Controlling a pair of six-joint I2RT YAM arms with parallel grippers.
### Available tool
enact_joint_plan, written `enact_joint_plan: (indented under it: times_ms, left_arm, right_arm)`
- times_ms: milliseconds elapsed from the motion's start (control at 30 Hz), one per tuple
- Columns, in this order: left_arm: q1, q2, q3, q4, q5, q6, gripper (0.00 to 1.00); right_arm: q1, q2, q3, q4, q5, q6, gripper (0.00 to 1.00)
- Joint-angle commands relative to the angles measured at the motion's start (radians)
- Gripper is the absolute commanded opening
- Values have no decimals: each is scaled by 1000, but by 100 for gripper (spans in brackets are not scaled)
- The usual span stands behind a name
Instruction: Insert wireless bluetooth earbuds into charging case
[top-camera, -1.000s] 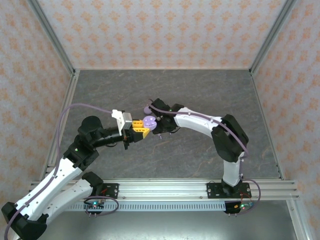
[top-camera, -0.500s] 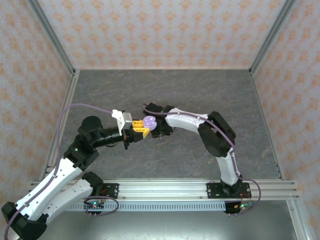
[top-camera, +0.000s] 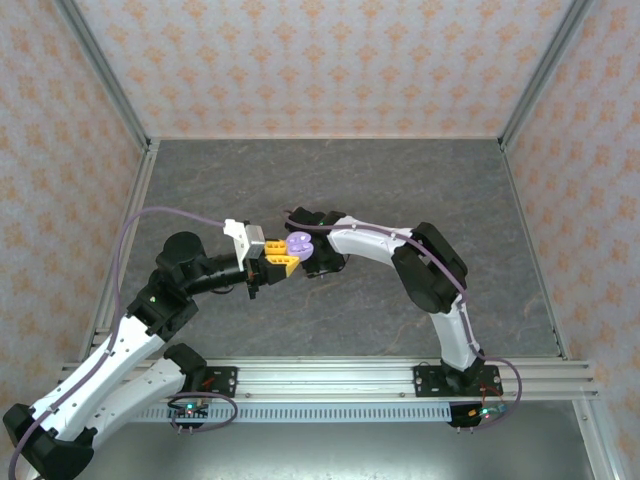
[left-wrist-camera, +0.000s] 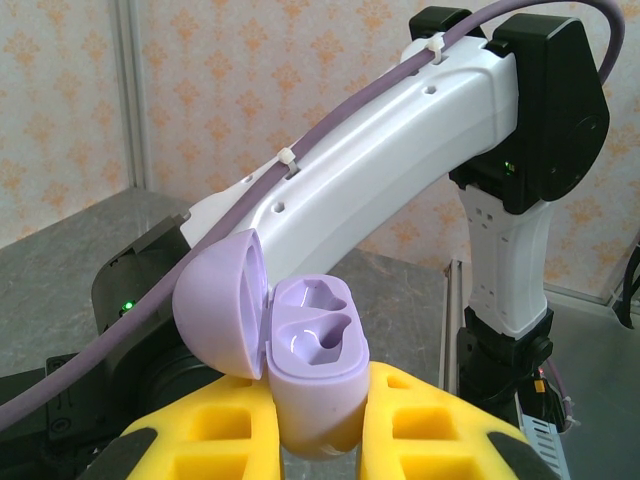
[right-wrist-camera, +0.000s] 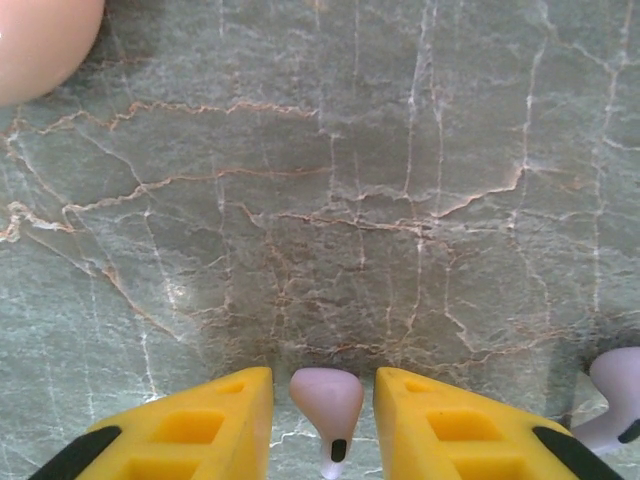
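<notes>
Left gripper (left-wrist-camera: 318, 445) is clamped tight on the lavender case (left-wrist-camera: 320, 400), with the lid (left-wrist-camera: 215, 315) flipped open to the side and both sockets (left-wrist-camera: 315, 340) facing up, bare. Over on the other side, the right gripper (right-wrist-camera: 323, 395) sits low over the grey table (right-wrist-camera: 400, 200). Its yellow fingers (right-wrist-camera: 200, 430) straddle a pale lavender earbud (right-wrist-camera: 327, 400), and a sliver of gap seems to show each side, so loose, not pinching. Another earbud (right-wrist-camera: 615, 395) lies just beside the outer finger

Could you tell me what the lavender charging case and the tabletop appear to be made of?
The charging case: likely moulded plastic, glossy; soft highlights in its wells. The tabletop: looks like grey stone or a stone-print laminate, matte; veins show.
</notes>
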Motion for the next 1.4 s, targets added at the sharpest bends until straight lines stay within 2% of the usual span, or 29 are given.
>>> enact_joint_plan:
  times_ms: [0,400,567,767,1000,1200,1367]
  left_arm:
    - [-8,-1,-8,39,7,1,0]
    - [-8,-1,-9,34,3,2,0]
    - [-8,-3,-9,30,1,2,0]
    - [-7,-2,-14,40,-6,0,0]
    - [-7,11,-54,90,-58,-7,0]
    - [-9,62,-72,131,-72,-16,0]
    - [-9,105,-86,180,-74,-34,0]
  right_arm:
    - [8,35,17,-13,49,-9,32]
    - [8,54,41,12,89,-22,25]
    - [7,2,4,55,89,-23,22]
    - [-8,-186,-101,152,80,-31,20]
    - [-33,-497,-239,257,54,-35,20]
    - [-41,-739,-291,290,20,-72,20]
    - [-41,-890,-330,356,-59,-77,20]
